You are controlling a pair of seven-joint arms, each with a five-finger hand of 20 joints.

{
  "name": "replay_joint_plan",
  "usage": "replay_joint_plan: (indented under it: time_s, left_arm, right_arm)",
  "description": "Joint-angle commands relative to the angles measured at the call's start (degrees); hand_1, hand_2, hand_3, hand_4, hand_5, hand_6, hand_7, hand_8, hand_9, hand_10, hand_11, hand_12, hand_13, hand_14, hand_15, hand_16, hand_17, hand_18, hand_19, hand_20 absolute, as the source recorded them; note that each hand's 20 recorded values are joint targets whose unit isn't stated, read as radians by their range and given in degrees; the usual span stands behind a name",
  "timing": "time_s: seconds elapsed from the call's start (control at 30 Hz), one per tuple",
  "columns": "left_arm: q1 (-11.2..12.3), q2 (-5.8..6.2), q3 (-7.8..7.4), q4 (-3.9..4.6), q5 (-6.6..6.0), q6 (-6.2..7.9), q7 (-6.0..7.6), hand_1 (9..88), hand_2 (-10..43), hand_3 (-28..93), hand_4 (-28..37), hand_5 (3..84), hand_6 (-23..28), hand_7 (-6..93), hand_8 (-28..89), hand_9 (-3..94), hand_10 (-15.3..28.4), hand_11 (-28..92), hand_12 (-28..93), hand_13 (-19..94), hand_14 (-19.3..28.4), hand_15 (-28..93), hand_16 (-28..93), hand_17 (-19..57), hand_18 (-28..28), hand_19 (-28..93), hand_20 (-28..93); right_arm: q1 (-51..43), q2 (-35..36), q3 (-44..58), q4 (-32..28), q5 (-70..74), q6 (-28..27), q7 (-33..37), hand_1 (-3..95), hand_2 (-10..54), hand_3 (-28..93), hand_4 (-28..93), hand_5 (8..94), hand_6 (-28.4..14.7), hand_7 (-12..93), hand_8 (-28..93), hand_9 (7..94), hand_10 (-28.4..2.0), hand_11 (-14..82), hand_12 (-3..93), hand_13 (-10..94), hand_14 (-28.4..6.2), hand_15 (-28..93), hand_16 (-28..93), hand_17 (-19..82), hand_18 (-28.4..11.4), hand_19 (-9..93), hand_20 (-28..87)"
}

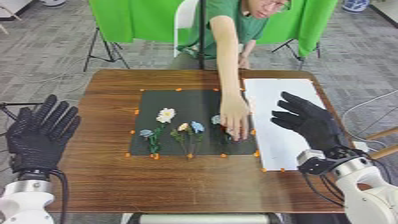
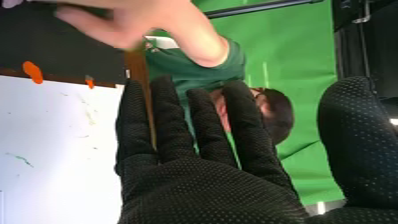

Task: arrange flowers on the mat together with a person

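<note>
Since I'm going near to far, first up is the wooden table (image 1: 160, 192), with the robot's left hand (image 1: 37, 137) up by its left edge, fingers straight and a bit apart. Right hand (image 1: 311, 122) is over by the far side of the white sheet (image 1: 275, 110) from the black mat, also open; in the right wrist view that right hand (image 2: 213, 195) has straight fingers and the thumb well out (full high-five pose, honestly).

On the black mat (image 1: 169, 100), the white flower (image 1: 166, 114) is toward the left with a small blue flower (image 1: 147, 133) beside its stem, then a cream flower (image 1: 184, 127) and a pale blue flower (image 1: 197, 126) near the middle. A person's hand (image 1: 234, 112) reaches down over the mat's right part, next to another blue flower (image 1: 216, 119). Behind all that hangs green cloth (image 1: 142, 20).
</note>
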Motion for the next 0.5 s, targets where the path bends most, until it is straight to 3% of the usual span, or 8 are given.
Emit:
replay_joint_plan:
  time_s: [0.03, 0.27, 0.33, 0.5]
  left_arm:
    - [0.45, 0.09, 0.03, 0.28, -0.29, -0.83, -0.26, 23.0, 12.9, 73, -28.3, 40.2, 7.5, 8.9, -8, 32.3, 13.9, 15, 8, 24, 13.9, 23, -6, -4.8, 13.0, 29, 11]
    - [0.56, 0.19, -0.29, 0.28, -0.96, -1.06, 0.13, 22.5, 13.3, 72, -28.3, 40.0, 7.4, 8.8, -8, 32.3, 13.9, 15, 8, 24, 13.5, 23, -6, -4.7, 13.0, 29, 11]
    - [0.74, 0.19, -0.37, 0.27, -1.98, -1.35, 0.60, 22.2, 13.4, 72, -28.3, 40.0, 7.4, 8.7, -8, 32.3, 13.9, 15, 8, 24, 13.4, 23, -6, -4.7, 13.1, 29, 11]
    - [0.44, 0.04, -0.03, 0.48, -2.52, -1.71, 0.93, 21.7, 13.7, 73, -28.3, 40.0, 7.4, 8.7, -8, 32.3, 13.9, 15, 8, 24, 13.3, 22, -6, -4.7, 13.1, 29, 11]
  right_arm:
    - [-0.12, -0.25, -0.06, -0.12, -0.58, -0.74, -0.01, 18.5, 10.2, 72, -22, 35.3, -4.7, 8, -7, 33.2, -14.8, 2.4, 15.9, 32, -15.4, 9, 26, 10, -17.9, 37, 12]
    - [0.10, -0.23, -0.05, -0.03, -0.67, -1.13, -0.04, 18.4, 10.1, 72, -22, 35.3, -4.8, 8, -7, 33.1, -15.1, 2.3, 16.0, 32, -15.5, 9, 26, 10, -17.9, 37, 12]
    - [0.21, -0.33, -0.01, 0.08, -0.97, -2.04, 0.05, 18.4, 10.0, 72, -22, 35.3, -4.8, 8, -7, 33.1, -15.2, 2.3, 16.0, 32, -15.4, 9, 26, 10, -17.9, 37, 12]
    - [0.43, -0.38, -0.21, 0.07, -0.95, -2.48, -0.03, 18.7, 9.5, 72, -22, 35.1, -4.9, 8, -7, 32.8, -15.5, 2.2, 15.9, 32, -15.4, 9, 26, 10, -17.9, 37, 12]
